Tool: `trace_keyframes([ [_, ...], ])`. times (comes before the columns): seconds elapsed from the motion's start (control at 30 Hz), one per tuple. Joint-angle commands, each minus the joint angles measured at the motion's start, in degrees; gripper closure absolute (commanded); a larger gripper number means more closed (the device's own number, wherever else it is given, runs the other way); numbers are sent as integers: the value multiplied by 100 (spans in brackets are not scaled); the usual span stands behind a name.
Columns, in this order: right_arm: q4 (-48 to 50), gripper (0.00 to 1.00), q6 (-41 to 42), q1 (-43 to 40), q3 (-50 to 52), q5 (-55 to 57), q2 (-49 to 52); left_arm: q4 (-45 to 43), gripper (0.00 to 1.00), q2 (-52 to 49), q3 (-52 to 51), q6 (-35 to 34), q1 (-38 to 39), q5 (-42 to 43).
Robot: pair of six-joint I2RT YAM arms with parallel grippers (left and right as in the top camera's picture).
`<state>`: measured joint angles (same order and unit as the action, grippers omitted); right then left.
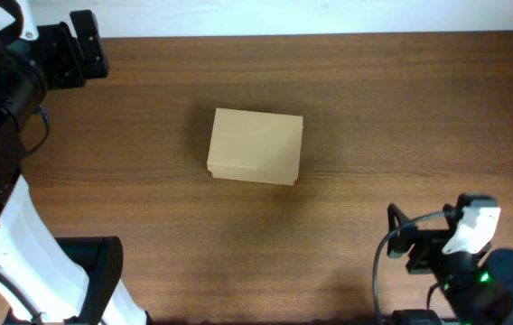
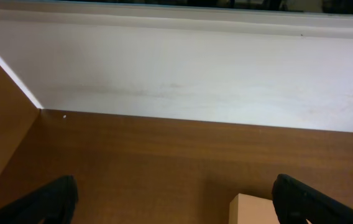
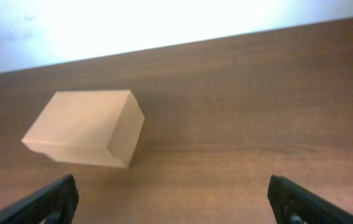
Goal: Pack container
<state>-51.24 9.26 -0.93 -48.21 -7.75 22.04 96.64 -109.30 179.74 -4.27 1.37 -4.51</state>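
Note:
The container (image 1: 256,146) is a plain tan cardboard box lying shut on the wooden table, a little left of the middle. My left gripper (image 1: 94,45) hovers at the far left corner, well away from the box, and it is open. In the left wrist view only a corner of the container (image 2: 254,210) shows beside the right finger (image 2: 307,202), with the left gripper (image 2: 176,206) empty. My right gripper (image 1: 403,239) sits near the front right, open and empty. The right wrist view shows the container (image 3: 86,127) ahead and to the left of the right gripper (image 3: 173,202).
The brown wooden table (image 1: 392,108) ends at a white wall (image 2: 176,68) along its far side. A black arm base (image 1: 94,271) stands at the front left. Cables loop beside the right arm (image 1: 383,262).

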Motion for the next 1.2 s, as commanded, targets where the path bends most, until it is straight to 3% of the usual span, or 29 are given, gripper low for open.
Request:
trace_keyframes([
  [0.0, 400, 1, 48, 22, 903, 92, -573, 0, 0, -39, -24, 2, -26, 39],
  [0.33, 3338, 1, 48, 22, 2612, 76, -1298, 0, 0, -39, -24, 2, -26, 37],
  [0.6, 4927, 1, 48, 22, 3622, 74, -1399, 0, 0, -39, -24, 2, -26, 39],
  [0.8, 5130, 1, 46, 22, 4201, 98, -2221, 0, 0, -39, -24, 2, -26, 39],
  [1.17, 5189, 1, 46, 15, 4367, 94, -2190, 0, 0, -39, -24, 2, -26, 39],
])
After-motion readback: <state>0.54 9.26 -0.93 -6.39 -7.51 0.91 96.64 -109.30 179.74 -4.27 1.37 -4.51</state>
